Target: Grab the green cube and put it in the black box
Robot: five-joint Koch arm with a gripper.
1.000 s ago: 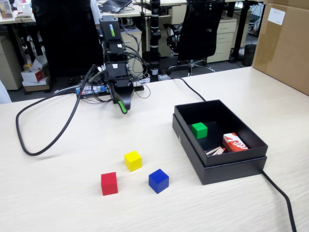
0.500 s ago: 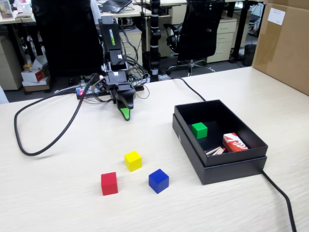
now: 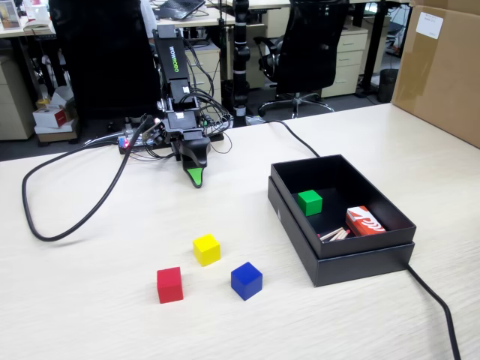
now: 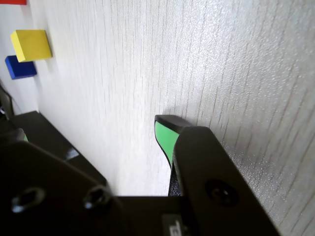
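The small bright-green cube (image 3: 309,202) sits flat on the floor of the shallow matte black cardboard box (image 3: 296,218), in the box's left-hand half as the fixed view shows it, near the left wall, with one vertical edge turned roughly toward the camera; being a cube, it has no long axis. The box itself lies on the pale wood-grain surface (image 3: 90,315) with its long axis running from the upper left toward the lower right of the fixed view. In its near right corner lie a small red-and-white carton (image 3: 364,221) and some thin wooden sticks (image 3: 335,235) just beside it. The black hobby arm (image 3: 178,82) stands at the back of the surface, folded upright, with its forearm dropping steeply so that the green-tipped gripper (image 3: 196,177) points down at the surface, well apart from the box and from the cubes. Both tips show in the wrist view, so I can tell that the jaws are apart; nothing is seen between them. In the fixed view a yellow cube (image 3: 206,249), a red cube (image 3: 169,284) and a blue cube (image 3: 246,280) stand on the bare surface left of the box. The wrist view gives a close look at the gripper (image 4: 165,135) just above the wood grain, with the yellow cube (image 4: 32,44) and blue cube (image 4: 19,68) at its upper left corner; the green cube's place in the box is plain only in the fixed view.
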